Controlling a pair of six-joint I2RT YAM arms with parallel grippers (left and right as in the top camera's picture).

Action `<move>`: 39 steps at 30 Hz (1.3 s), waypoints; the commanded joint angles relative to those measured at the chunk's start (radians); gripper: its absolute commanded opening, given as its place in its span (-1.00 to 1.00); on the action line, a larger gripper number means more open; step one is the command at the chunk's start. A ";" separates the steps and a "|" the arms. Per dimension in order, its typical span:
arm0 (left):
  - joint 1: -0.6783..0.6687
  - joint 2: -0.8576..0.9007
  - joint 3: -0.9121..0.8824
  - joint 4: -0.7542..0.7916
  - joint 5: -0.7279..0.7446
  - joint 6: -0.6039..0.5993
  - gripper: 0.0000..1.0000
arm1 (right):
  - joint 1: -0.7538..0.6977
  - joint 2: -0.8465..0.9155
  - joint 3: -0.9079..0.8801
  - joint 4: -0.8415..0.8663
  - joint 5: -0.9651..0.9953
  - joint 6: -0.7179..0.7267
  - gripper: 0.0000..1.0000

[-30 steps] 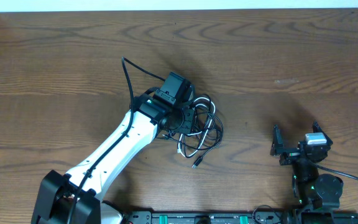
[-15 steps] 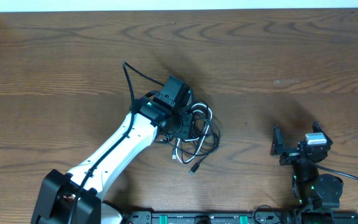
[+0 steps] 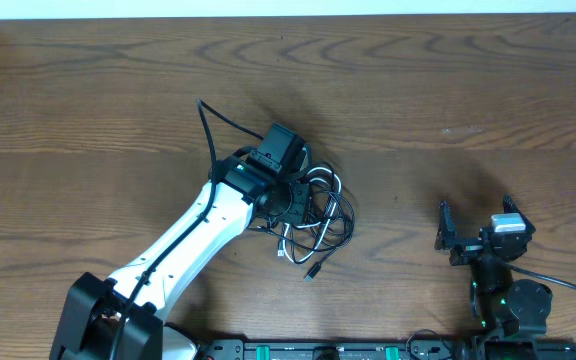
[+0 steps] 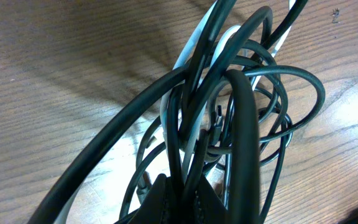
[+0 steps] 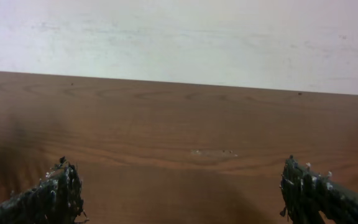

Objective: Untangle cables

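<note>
A tangle of thin black cables (image 3: 330, 218) with one white cable (image 3: 287, 244) lies at the table's middle. A black plug end (image 3: 310, 271) sticks out at its lower edge. My left gripper (image 3: 292, 196) sits on the tangle's left side. In the left wrist view its jaws (image 4: 183, 188) are shut on a few black strands, and the loops (image 4: 253, 99) and the white cable (image 4: 189, 51) rise in front of the camera. My right gripper (image 3: 475, 218) is open and empty at the lower right, far from the tangle; its fingertips (image 5: 61, 182) stand wide apart over bare wood.
The left arm's own thicker black cable (image 3: 207, 128) arcs up behind its wrist. The wooden table (image 3: 448, 90) ends at a pale wall at the far side. The arm bases stand along the front edge (image 3: 328, 350).
My left gripper has shifted slightly toward the front edge and drawn the tangle with it. The plug end has slid down and left. The right arm has not moved.
</note>
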 commanded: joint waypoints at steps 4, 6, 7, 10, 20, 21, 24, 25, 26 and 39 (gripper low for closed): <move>0.005 -0.022 -0.001 -0.002 -0.014 -0.002 -0.85 | -0.004 -0.006 -0.002 -0.004 0.008 0.010 0.99; 0.005 -0.022 -0.001 0.003 -0.014 -0.002 -0.85 | -0.004 -0.006 -0.002 -0.004 0.008 0.010 0.98; 0.005 -0.022 -0.001 0.009 -0.014 -0.002 -0.85 | -0.004 -0.006 -0.002 -0.004 0.008 0.010 0.98; 0.005 -0.022 -0.001 0.031 -0.014 -0.002 -0.85 | -0.004 -0.006 -0.002 -0.004 0.008 0.010 0.99; 0.005 -0.022 -0.001 0.090 -0.002 -0.048 -0.83 | -0.004 -0.006 -0.002 -0.004 0.008 0.010 0.98; 0.005 -0.022 -0.001 0.096 -0.002 -0.072 -0.83 | -0.004 -0.006 -0.002 -0.004 0.008 0.010 0.99; 0.005 -0.022 -0.001 0.105 -0.002 -0.103 -0.83 | -0.004 -0.006 -0.002 -0.004 0.008 0.010 0.98; 0.005 -0.022 -0.001 0.105 -0.003 -0.103 -0.83 | -0.004 -0.006 -0.002 -0.004 0.008 0.010 0.99; 0.005 -0.022 -0.001 0.105 -0.003 -0.103 -0.83 | -0.004 -0.006 -0.002 -0.004 0.008 0.010 0.98; 0.005 -0.022 -0.001 0.103 -0.003 -0.103 -0.83 | -0.004 -0.006 -0.002 -0.004 0.008 0.010 0.98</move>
